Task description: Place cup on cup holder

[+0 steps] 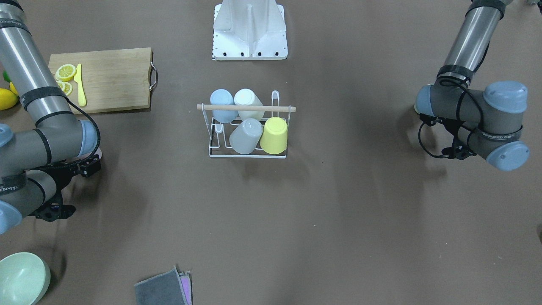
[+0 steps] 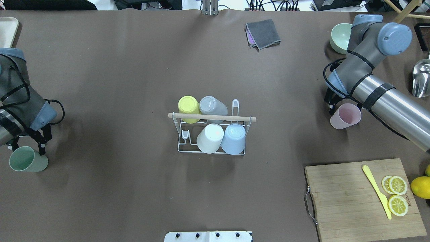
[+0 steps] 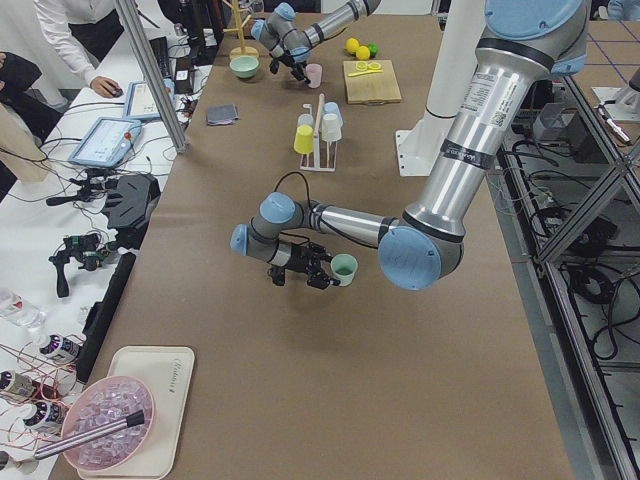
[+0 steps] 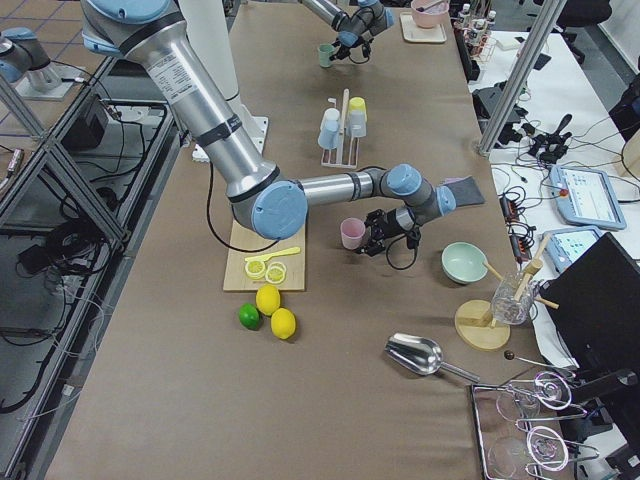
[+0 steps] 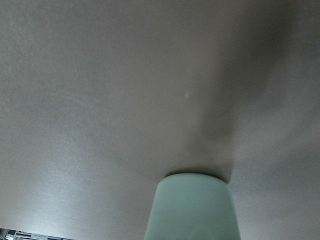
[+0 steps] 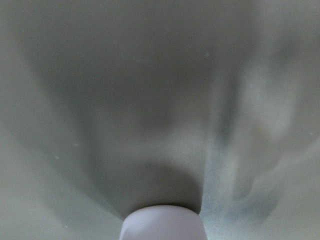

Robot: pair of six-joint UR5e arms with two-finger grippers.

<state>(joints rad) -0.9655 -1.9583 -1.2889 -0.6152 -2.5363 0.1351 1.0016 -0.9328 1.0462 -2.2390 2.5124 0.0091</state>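
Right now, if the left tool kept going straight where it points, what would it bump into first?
The green cup sits right at the left tool. Past it the wrist view shows only brown table, so probably the table; depth is unclear.

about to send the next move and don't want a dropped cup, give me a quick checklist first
1. Free prong on rack: ok, the tall loop and short prong are bare.
2. Rack upright: ok, with four cups on it.
3. Grip of left gripper on green cup: cannot tell, the fingers do not show in the wrist view.
4. Grip of right gripper on pink cup: cannot tell, for the same reason.
5. Way to rack: ok, nothing lies between either cup and it.
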